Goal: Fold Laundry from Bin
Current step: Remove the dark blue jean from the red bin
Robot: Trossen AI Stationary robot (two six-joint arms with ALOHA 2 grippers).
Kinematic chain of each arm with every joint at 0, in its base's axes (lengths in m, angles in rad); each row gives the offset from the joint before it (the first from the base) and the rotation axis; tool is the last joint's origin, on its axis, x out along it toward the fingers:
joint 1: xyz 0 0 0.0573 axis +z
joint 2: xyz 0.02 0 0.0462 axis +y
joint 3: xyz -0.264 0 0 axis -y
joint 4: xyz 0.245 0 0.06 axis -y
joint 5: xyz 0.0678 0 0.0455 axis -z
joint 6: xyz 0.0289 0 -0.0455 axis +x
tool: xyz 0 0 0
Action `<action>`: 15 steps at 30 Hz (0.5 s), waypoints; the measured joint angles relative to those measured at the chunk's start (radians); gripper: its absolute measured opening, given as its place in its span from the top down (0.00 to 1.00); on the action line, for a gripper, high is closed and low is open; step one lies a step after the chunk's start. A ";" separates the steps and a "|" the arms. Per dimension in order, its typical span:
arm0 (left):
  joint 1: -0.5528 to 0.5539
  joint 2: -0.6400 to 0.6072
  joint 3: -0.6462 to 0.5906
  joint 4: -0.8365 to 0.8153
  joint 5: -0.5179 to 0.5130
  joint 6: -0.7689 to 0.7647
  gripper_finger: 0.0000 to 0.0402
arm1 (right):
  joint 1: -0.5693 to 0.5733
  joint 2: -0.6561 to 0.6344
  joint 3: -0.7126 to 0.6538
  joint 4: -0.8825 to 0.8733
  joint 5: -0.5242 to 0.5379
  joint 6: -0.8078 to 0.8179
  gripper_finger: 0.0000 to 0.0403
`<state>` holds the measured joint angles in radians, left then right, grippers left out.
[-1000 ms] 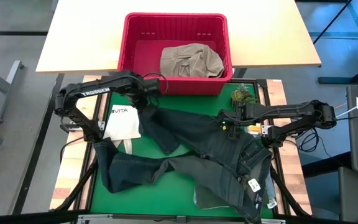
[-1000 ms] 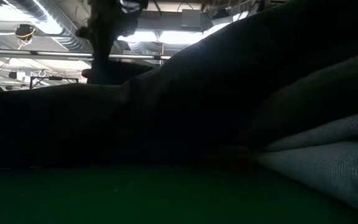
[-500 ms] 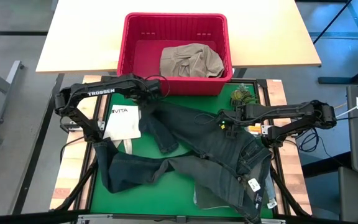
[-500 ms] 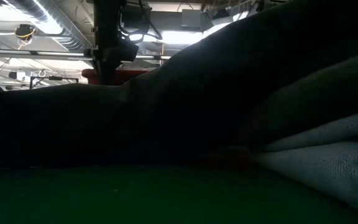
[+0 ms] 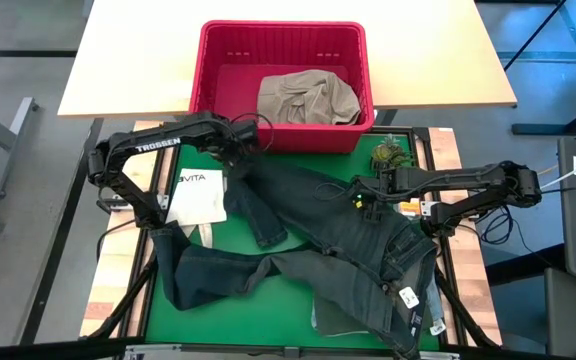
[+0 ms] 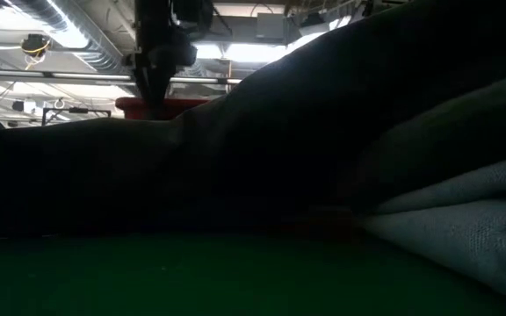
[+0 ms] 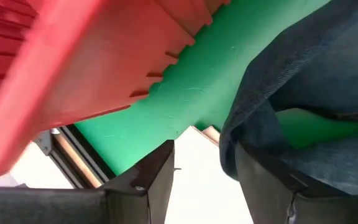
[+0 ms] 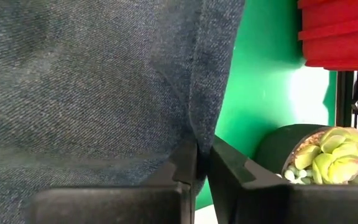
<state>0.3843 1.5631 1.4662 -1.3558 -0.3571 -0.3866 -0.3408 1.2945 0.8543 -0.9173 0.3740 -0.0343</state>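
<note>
The right gripper [image 8: 202,163] has its jaws pinched narrow on a seam fold of the dark blue denim jeans [image 5: 338,235], just beside the small potted green succulent [image 8: 328,152] that stands in front of the large red slotted plastic bin [image 5: 282,85]. The left gripper [image 7: 204,180] sits at the bin's front left corner with jaws wide, one jean leg hem lying against a finger but not clamped.

The jeans lie out of the bin, spread crumpled and twisted on the green mat surface [image 5: 288,305], legs stretched to the left, one reaching up toward the bin; no fold is made. A small white tote bag [image 5: 197,196] lies beside them. A khaki-beige crumpled garment [image 5: 306,97] remains inside the bin.

Judgement: early stage; flattening, folding and the remaining garment are outstanding.
</note>
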 joint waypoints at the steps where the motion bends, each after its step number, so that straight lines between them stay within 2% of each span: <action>1: 0.000 0.000 0.022 -0.017 0.000 0.000 0.59 | 0.000 0.000 0.000 0.000 0.000 0.000 0.92; 6: 0.000 0.000 0.119 -0.094 0.008 -0.009 0.61 | 0.000 0.000 0.000 0.000 0.000 0.000 0.92; 8: 0.000 0.000 0.149 -0.103 0.051 -0.069 0.61 | 0.000 0.000 0.000 0.000 0.000 0.000 0.92; 15: -0.075 0.000 0.155 -0.103 0.402 -0.322 0.63 | 0.000 0.000 0.000 0.000 0.000 0.000 0.92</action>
<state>0.3088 1.5631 1.6211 -1.4585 0.0448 -0.7083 -0.3408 1.2945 0.8543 -0.9176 0.3737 -0.0341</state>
